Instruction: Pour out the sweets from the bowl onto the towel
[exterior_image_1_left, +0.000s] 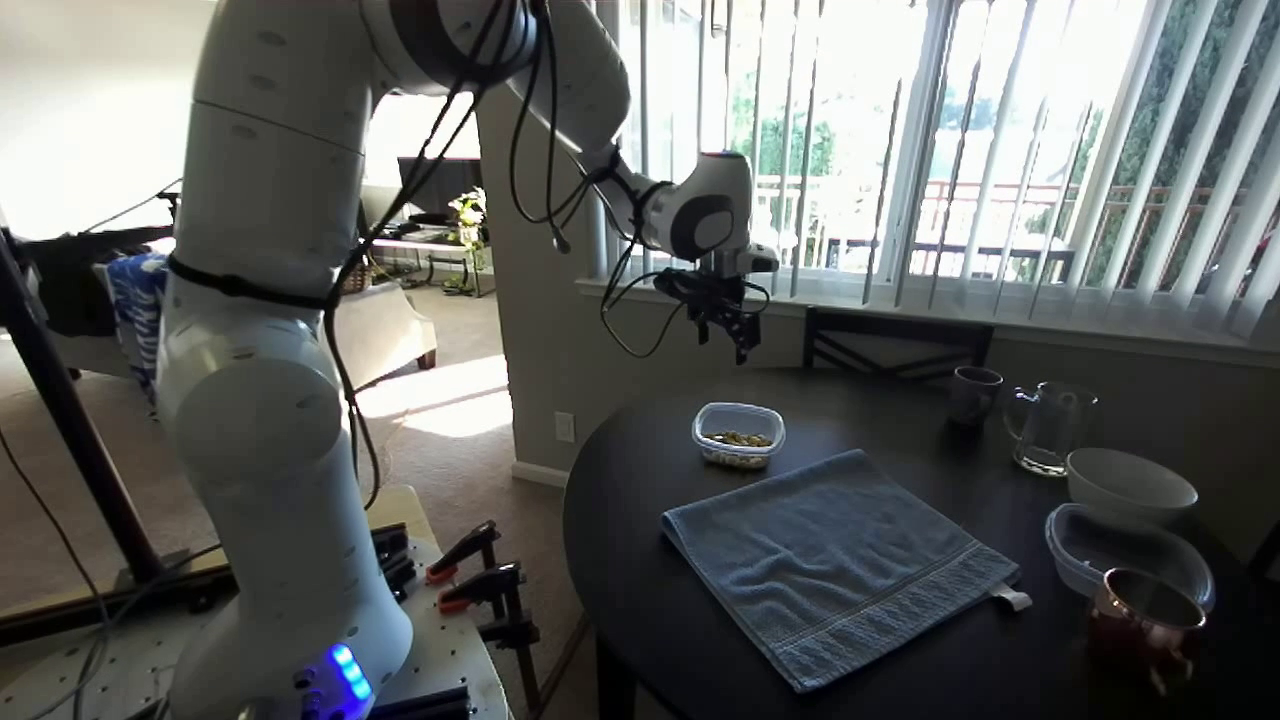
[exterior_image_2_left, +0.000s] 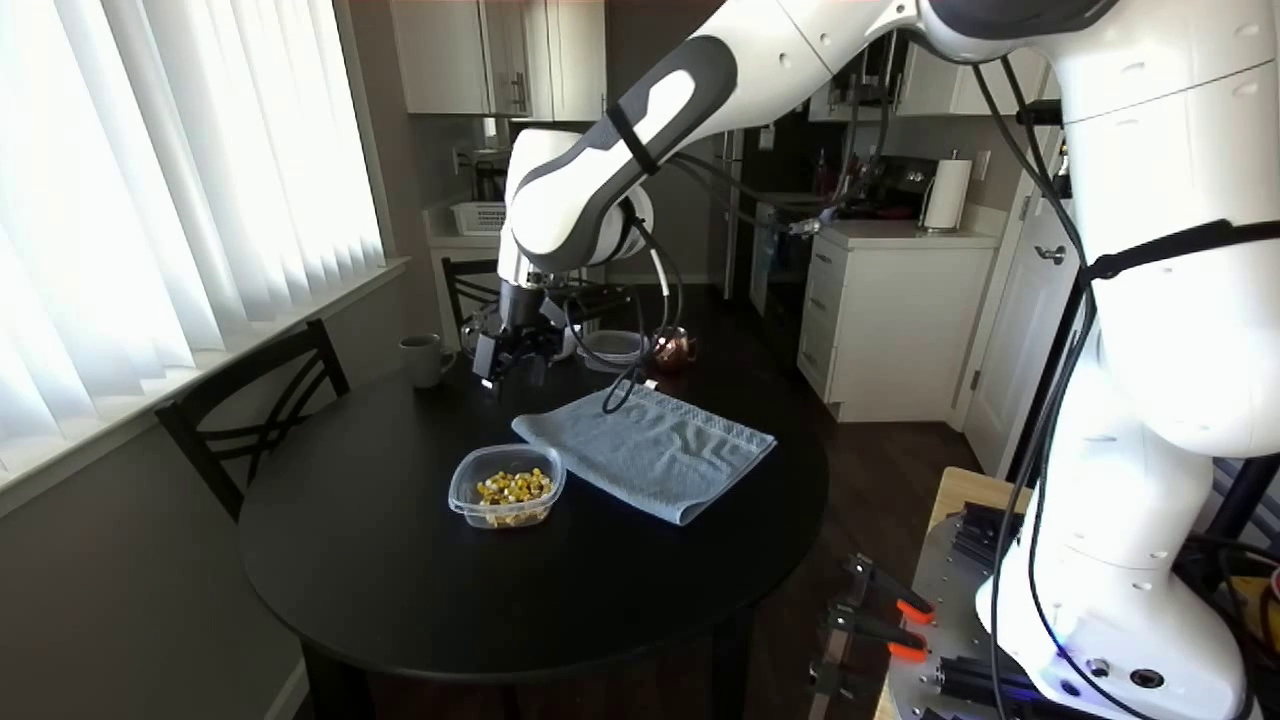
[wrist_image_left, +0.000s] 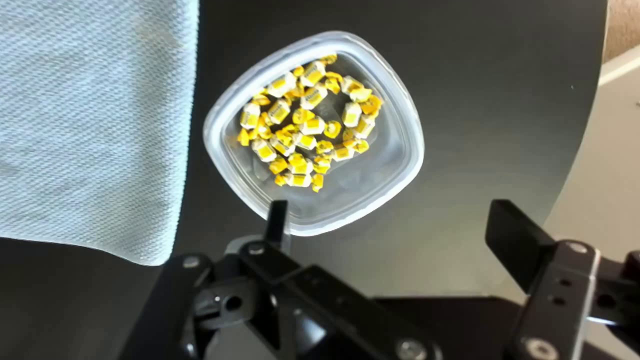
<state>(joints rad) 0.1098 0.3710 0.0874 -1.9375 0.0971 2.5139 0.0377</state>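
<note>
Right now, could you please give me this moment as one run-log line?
end effector: open, above table; bowl: upright on table, not grasped; sweets: inside bowl; towel: beside bowl; pour: not yet done

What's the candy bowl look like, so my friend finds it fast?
Find the round black table, then the grey-blue towel on it. Beside the towel, not touching, sits a clear, squarish bowl with rounded corners. Unlike the clear container across the towel, it shows yellow sweets inside.
</note>
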